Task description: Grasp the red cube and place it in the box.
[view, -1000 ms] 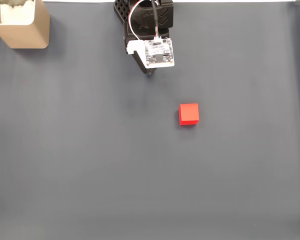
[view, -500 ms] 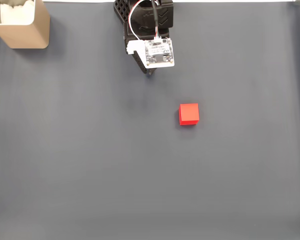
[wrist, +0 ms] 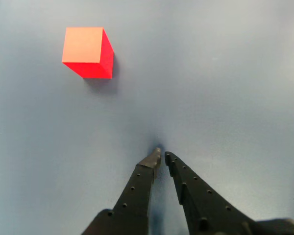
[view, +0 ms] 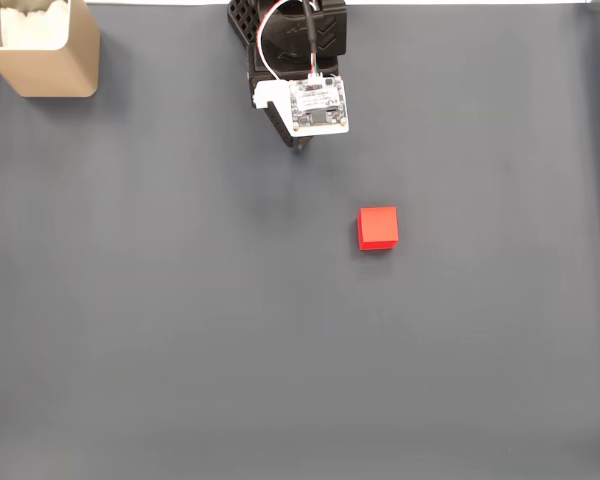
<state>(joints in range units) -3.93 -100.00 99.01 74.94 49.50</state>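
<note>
Dark grey matting (view: 180,330) lies under me, and my gripper (wrist: 161,156) hangs just over it with the jaws pressed nearly together, holding nothing. Farther out in the wrist view, up to the left, the red cube (wrist: 88,52) sits alone, well apart from my tips. At the far left corner of the fixed view stands the box (view: 42,48), far from both cube and me.

Surfaces as I read them from the feed: mostly matt, little shine.

Table cover (view: 180,330) looks like smooth dark grey matt sheet, faint creases near its edges; red cube (wrist: 88,51) plain matt, even faces, no gloss; gripper (wrist: 160,157) black matt plastic, fingers (wrist: 137,188) dotted with small holes; box (view: 65,60) tan, cardboard-like, dull walls, whitish inside; a bare circuit board (view: 320,105) on the arm, white, slightly glossy.
</note>
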